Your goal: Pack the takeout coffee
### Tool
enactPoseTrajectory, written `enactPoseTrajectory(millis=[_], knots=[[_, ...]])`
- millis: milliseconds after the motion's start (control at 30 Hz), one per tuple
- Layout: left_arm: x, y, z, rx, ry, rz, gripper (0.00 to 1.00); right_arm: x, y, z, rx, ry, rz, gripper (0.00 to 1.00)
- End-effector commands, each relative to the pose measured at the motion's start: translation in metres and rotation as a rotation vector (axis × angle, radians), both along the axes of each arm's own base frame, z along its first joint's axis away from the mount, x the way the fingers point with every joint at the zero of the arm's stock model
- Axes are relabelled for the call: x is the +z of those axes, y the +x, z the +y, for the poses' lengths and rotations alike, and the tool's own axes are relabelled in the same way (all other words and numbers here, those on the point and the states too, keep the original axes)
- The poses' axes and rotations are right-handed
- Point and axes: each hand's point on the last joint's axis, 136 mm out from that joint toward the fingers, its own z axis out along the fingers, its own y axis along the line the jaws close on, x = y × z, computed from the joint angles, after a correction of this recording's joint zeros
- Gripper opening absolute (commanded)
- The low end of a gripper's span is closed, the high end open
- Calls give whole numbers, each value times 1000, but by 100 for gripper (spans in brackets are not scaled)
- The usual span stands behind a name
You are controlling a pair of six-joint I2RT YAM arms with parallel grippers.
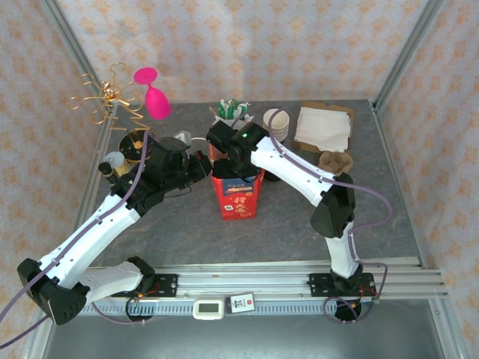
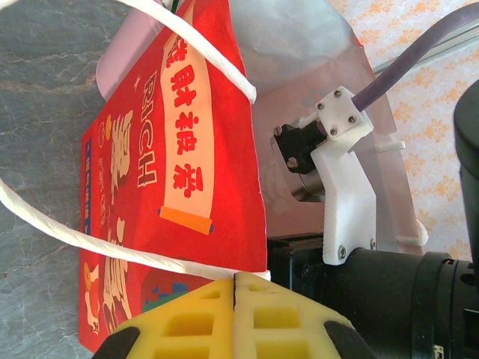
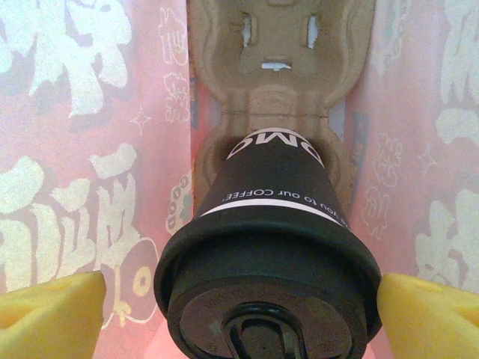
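right fingers (image 3: 52, 310) apart at 3 and 9 o'clock of coffee cup (image 3: 269, 224); left fingers (image 2: 202, 318) together at bag (image 2: 172, 187) rim. Risk: lift-out snags lid (image 3: 266, 329), tips cup.

Grey marbled table (image 1: 187, 241), red bag (image 1: 238, 200) upright, napkins (image 1: 323, 129), stacked cups (image 1: 276, 123)

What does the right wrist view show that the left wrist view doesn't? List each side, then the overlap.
Right wrist: the lidded takeout coffee cup seated in a cardboard cup carrier, with the right end effector open on either side of its lid.
Left wrist: the left end effector shut on the rim of the red gift bag, plus the white rope handles and the grey table.
Both: the bag, seen from inside in the right wrist view and from outside in the left.
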Motion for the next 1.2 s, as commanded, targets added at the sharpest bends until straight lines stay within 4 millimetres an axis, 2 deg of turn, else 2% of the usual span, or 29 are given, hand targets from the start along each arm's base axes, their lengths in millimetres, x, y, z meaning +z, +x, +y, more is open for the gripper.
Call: enactPoseTrajectory(millis=[0,500,1167], knots=[[-4,1,1,4,22,0,2,28,4,-7,-5,30,-66,93],[-3,1,3,14,27,-5,2,33,4,-9,-3,34,-79,100],[-4,1,5,21,31,-2,0,51,4,-9,-4,75,-107,100]])
